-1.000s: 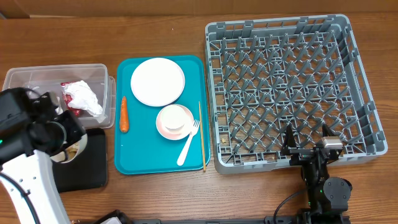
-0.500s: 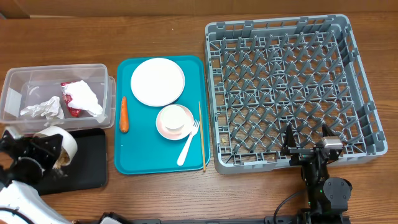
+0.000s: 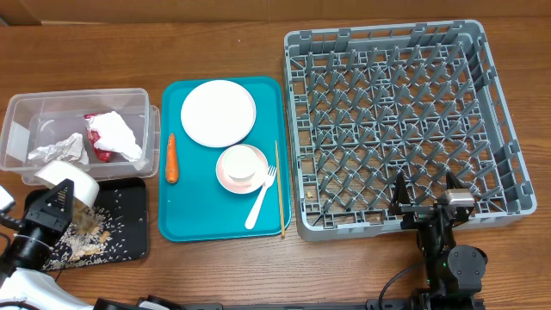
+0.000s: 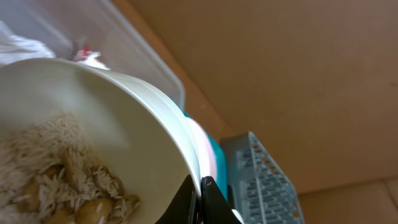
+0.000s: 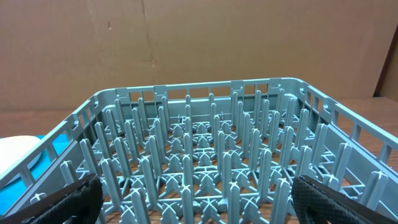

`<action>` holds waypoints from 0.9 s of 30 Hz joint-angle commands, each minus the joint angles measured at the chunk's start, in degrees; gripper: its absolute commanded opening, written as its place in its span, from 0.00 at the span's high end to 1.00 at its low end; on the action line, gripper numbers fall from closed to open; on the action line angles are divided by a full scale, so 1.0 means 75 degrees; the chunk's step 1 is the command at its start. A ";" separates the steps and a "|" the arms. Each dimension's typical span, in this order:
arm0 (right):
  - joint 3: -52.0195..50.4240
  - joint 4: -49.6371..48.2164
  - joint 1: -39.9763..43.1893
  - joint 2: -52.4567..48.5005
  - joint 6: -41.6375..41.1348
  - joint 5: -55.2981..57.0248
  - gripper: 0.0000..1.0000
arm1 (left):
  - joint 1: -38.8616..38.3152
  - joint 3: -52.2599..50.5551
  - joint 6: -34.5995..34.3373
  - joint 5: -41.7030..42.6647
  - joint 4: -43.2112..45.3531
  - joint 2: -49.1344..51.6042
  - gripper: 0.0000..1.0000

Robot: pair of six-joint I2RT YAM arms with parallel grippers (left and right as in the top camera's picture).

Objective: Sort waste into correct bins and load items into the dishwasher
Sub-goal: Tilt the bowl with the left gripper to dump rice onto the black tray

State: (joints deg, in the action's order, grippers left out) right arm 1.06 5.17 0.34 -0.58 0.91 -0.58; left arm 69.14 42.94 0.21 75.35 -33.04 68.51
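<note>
Left gripper shut tight on the rim of a white bowl, jaws pinched with the thin wall between them. Bowl tipped steeply over the left half of the black tray, mouth facing down and near. Rice and beige scraps strewn across the tray floor under it. More rice and beige lumps clinging inside the bowl, as seen from the left wrist.

Right gripper spread wide and holding nothing, low at the near edge of the rack, fingers pointing in over the pegs. No dishes seen in the rack.

Just beyond the black tray, the clear tub, with crumpled paper and a red-and-white wrapper inside. Between tub and rack, the teal tray. On it:
- carrot along the left edge
- white plate at the far end
- pink dish nearer, with a small cup in it
- fork leaning on that dish, tines up against it
- chopstick along the right edge

Underneath everything, a brown wooden table, grain running left to right. Beyond its far edge and behind both wrist views, plain brown cardboard as a backdrop.
</note>
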 commanded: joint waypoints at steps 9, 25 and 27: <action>-0.0082 -0.0044 0.0023 0.0055 0.0026 0.0070 0.00 | 0.0050 -0.0079 0.0149 0.1303 -0.0216 -0.0035 0.96; -0.0082 -0.0044 0.0023 0.0055 0.0026 0.0070 0.00 | 0.0035 -0.0076 0.0673 0.1244 -0.0731 0.0047 0.96; -0.0082 -0.0044 0.0023 0.0055 0.0026 0.0070 0.00 | 0.0032 -0.0076 0.0944 0.1923 -0.0685 0.0050 0.96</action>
State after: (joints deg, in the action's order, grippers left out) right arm 1.06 5.17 0.34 -0.58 0.89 -0.58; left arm 69.14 42.63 3.46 84.05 -38.37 68.53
